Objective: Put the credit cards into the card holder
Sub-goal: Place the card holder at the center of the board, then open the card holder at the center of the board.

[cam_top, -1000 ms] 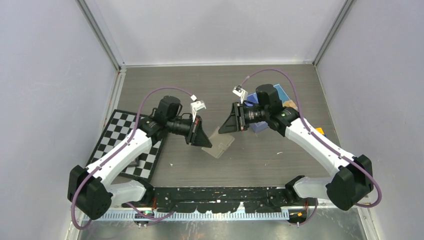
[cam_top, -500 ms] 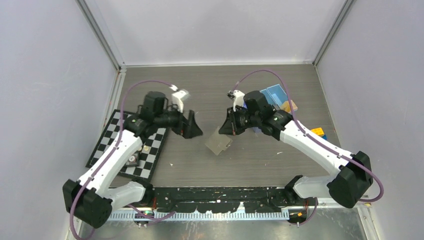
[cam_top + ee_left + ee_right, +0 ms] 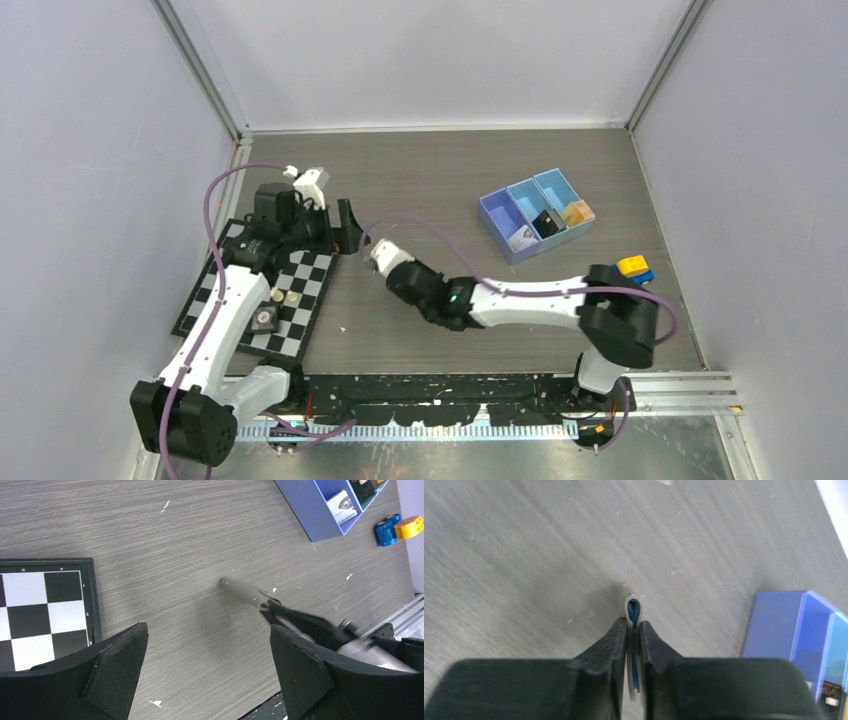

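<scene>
The card holder is folded shut and seen edge-on, grey outside with blue showing inside. My right gripper is shut on it, just above the table. In the left wrist view the card holder pokes out of the right gripper near the table's middle. My left gripper is open and holds nothing. It hovers at the chessboard's far corner, apart from the holder. A whitish credit card lies in the blue tray's end compartment. Something orange lies in the other end compartment.
The blue three-compartment tray stands at the back right. A chessboard with small round pieces lies at the left. A yellow and blue toy block sits by the right edge. My right arm stretches low across the table.
My left gripper opened, let go of the card holder and drew back left to the chessboard. The right gripper shut on the holder and swung it down and left across the table.
</scene>
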`<state>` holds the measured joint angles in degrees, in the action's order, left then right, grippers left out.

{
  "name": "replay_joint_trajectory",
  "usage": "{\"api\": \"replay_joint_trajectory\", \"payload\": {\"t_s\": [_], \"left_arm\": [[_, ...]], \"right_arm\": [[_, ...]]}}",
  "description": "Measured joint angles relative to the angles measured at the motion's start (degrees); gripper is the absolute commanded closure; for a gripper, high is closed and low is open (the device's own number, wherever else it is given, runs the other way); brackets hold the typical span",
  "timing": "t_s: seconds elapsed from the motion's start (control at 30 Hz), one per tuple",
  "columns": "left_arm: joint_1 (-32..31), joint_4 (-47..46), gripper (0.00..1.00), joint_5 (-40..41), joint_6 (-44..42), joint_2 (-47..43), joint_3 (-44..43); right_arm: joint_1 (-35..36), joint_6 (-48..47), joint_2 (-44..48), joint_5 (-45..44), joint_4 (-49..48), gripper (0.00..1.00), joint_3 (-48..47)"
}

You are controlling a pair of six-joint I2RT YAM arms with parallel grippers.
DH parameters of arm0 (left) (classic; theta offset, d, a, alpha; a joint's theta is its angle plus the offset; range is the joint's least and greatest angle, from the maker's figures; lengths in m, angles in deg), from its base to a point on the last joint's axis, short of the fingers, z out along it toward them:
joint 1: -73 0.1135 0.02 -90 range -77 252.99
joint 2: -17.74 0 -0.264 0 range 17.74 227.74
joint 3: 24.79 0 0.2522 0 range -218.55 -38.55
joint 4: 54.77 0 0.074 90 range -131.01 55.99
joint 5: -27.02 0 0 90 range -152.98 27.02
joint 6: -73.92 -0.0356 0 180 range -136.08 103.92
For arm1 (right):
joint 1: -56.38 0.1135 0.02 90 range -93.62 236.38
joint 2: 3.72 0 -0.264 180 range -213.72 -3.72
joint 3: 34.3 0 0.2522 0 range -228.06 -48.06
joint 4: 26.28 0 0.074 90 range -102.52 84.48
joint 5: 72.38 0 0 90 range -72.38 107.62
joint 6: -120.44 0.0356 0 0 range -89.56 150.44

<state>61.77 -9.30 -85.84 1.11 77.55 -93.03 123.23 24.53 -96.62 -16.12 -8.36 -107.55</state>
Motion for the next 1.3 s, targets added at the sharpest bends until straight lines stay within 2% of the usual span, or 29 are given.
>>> {"api": "replay_joint_trajectory", "payload": {"t_s": [0.07,0.17,0.3,0.37,0.43,0.53,0.7,0.83,1.07,1.17,1.3], "left_arm": [[0.0,0.0,0.06,1.0,0.4,0.0,0.1],[0.0,0.1,0.07,2.3,1.7,0.2,0.5],[0.0,0.0,0.1,2.3,3.9,0.9,2.2],[0.0,-0.4,0.12,1.6,5.3,1.0,3.7],[-0.2,-1.6,0.14,0.5,6.9,1.1,5.7],[-2.5,-4.2,0.15,-0.5,9.7,1.8,8.7],[-11.9,-8.4,0.22,-0.5,12.3,6.1,10.5],[-17.7,-12.2,0.26,0.5,12.6,11.2,10.5],[-21.6,-15.6,0.27,3.2,12.6,21.2,10.5],[-21.9,-16.6,0.28,4.5,12.4,23.7,10.0],[-22.1,-18.0,0.35,5.3,11.7,27.6,7.4]], "right_arm": [[2.4,-0.7,-4.0,-2.4,0.1,0.55,-0.1],[3.8,1.3,-5.1,-1.8,3.4,0.41,-0.1],[3.1,6.3,0.1,1.9,6.8,0.35,-0.1],[2.1,9.6,5.3,5.0,8.5,0.36,-0.1],[0.4,12.9,9.6,8.8,9.4,0.42,-0.1],[-7.9,19.1,14.1,18.7,10.5,0.45,-0.1],[-26.1,27.3,11.3,37.0,11.5,0.54,0.9],[-33.0,30.2,5.4,50.0,12.9,0.58,1.3],[-37.4,31.1,-1.3,61.8,13.6,0.64,1.1],[-37.4,31.2,-3.7,64.3,13.3,0.64,0.9],[-37.4,31.0,-6.9,65.2,13.4,0.64,0.8]]}}
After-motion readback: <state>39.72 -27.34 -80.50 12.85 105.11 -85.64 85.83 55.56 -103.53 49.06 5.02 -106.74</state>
